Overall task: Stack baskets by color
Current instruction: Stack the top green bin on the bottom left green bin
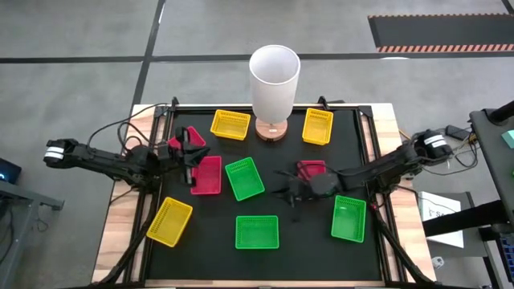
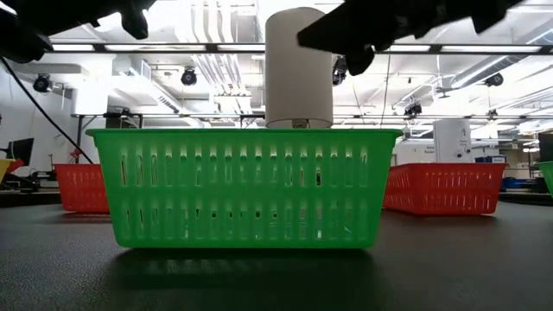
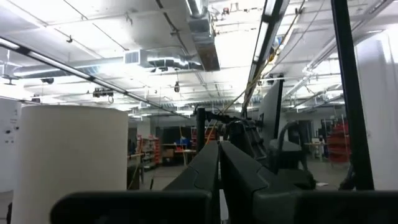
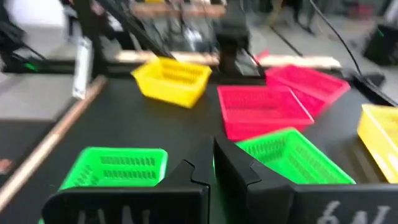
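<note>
Green basket (image 2: 244, 187) nearest on black table (image 2: 276, 281), bright workshop behind; both tools closed, empty.

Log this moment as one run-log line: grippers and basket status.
left gripper: shut, empty, over red baskets | right gripper: shut, empty, mid-table | baskets: nine, none stacked
</note>
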Controlling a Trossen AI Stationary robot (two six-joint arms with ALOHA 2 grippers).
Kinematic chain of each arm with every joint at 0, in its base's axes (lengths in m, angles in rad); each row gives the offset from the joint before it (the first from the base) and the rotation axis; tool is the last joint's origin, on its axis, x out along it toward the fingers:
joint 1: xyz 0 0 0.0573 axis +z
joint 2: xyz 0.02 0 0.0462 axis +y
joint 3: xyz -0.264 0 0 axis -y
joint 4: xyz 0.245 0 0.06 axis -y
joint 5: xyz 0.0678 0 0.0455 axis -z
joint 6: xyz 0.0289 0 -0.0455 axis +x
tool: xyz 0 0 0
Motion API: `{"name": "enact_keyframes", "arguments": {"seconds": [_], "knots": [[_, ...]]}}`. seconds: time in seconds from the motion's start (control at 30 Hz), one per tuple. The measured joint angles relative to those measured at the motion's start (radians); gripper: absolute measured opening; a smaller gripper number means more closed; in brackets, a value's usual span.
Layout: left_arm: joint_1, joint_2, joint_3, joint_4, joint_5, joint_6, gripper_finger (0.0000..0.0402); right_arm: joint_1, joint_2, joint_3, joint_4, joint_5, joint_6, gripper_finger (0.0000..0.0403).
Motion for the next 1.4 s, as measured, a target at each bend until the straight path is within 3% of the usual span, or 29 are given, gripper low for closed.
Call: {"name": "enact_keyframes", "arguments": {"seconds": [0.23, 0.7, 0.97, 1.17, 1.4], "knots": [[0.0, -0.011, -0.004, 0.0, 0.0, 0.0, 0.0, 0.029, 0.131, 0.211, -0.319, 0.131, 0.119, 0.0008], [0.0, -0.051, -0.005, -0.001, 0.001, 0.0, 0.0, 0.03, 0.42, 0.696, -0.867, 0.161, 0.235, 0.0009], [0.0, -0.085, -0.006, -0.003, 0.001, 0.0, 0.0, 0.023, 0.481, 0.809, -0.885, 0.159, 0.264, 0.0021], [0.0, -0.111, -0.006, -0.007, 0.002, 0.049, 0.0, -0.001, 0.487, 0.82, -0.865, 0.209, 0.347, 0.0082], [0.0, -0.124, -0.007, -0.008, 0.002, 0.095, 0.0, -0.041, 0.564, 0.82, -0.704, 0.207, 0.341, 0.0162]]}}
